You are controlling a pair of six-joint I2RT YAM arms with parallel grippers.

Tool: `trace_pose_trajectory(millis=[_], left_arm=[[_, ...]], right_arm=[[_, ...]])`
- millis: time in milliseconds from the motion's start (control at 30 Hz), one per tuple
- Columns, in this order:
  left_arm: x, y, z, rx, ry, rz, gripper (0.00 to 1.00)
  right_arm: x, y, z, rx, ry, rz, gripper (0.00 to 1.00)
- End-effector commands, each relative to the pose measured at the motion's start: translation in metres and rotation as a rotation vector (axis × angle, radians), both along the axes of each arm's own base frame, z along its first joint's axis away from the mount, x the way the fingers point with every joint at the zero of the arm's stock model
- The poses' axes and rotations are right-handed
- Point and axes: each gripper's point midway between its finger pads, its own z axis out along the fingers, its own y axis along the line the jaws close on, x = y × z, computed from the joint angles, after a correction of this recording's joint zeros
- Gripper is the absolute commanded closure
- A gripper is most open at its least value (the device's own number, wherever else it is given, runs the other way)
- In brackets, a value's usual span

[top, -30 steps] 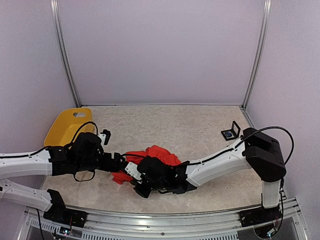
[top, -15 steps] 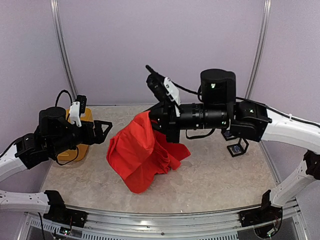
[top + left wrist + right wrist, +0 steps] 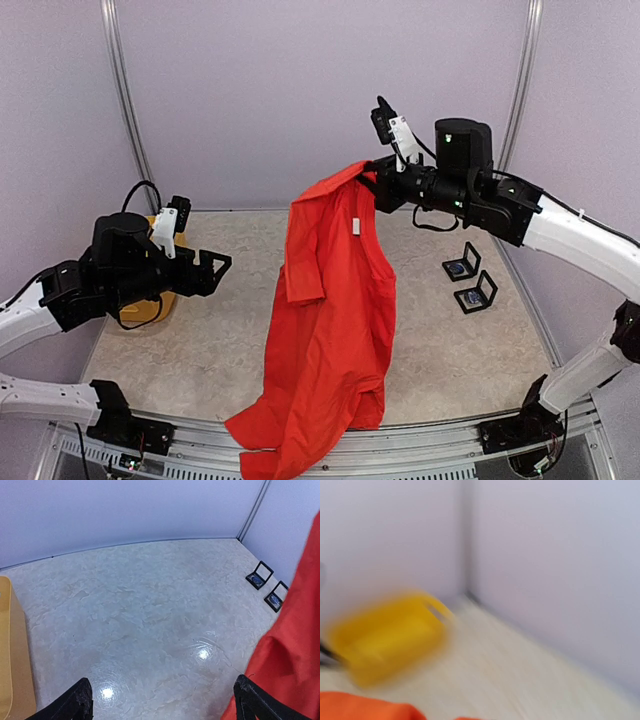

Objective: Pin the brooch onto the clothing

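Observation:
The clothing [image 3: 335, 300], a bright red T-shirt, hangs full length in the air over the middle of the table, its lower hem near the front rail. My right gripper [image 3: 373, 186] is raised high and shut on the cloth near the collar. In the blurred right wrist view only a strip of the red cloth [image 3: 365, 707] shows and no fingers. My left gripper [image 3: 216, 268] hovers open left of the shirt with nothing between its fingertips [image 3: 82, 701]. The shirt's edge [image 3: 295, 645] lies just beyond its right finger. Whether the small blue pieces in the two cases are the brooch I cannot tell.
Two small open black cases [image 3: 461, 266] [image 3: 476, 293] stand at the right of the table, also seen in the left wrist view as cases [image 3: 260, 575] [image 3: 276, 596]. A yellow bin [image 3: 150, 305] sits at the left, behind my left arm.
My right arm has lifted the shirt higher and to the right, and it has dropped open from a bunched heap to hang full length. The left gripper has risen.

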Motion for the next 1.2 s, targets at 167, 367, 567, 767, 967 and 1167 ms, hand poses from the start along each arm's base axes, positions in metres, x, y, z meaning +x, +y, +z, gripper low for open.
trace_pose_trajectory(millis=[167,367,567,767,967,1167], left_arm=[[-0.057,-0.073,-0.116,0.179,0.301,-0.358,0.17],[-0.121,-0.096,-0.201,0.426,0.479,-0.515,0.19],[-0.119,-0.079,-0.252,0.599,0.581,-0.415,0.23],[-0.115,-0.078,-0.255,0.564,0.587,-0.406,0.26],[-0.119,-0.090,-0.228,0.409,0.565,-0.439,0.22],[-0.109,-0.079,-0.222,0.268,0.603,-0.350,0.26]], right_arm=[[0.107,-0.102,-0.189,-0.202,0.373,-0.375,1.00],[0.117,-0.115,-0.238,-0.281,0.456,-0.424,1.00],[0.114,-0.124,-0.242,-0.316,0.453,-0.449,1.00],[0.130,-0.161,-0.249,-0.419,0.457,-0.585,0.50],[0.164,-0.209,-0.248,-0.491,0.564,-0.678,0.34],[0.134,-0.196,-0.255,-0.595,0.532,-0.674,0.38]])
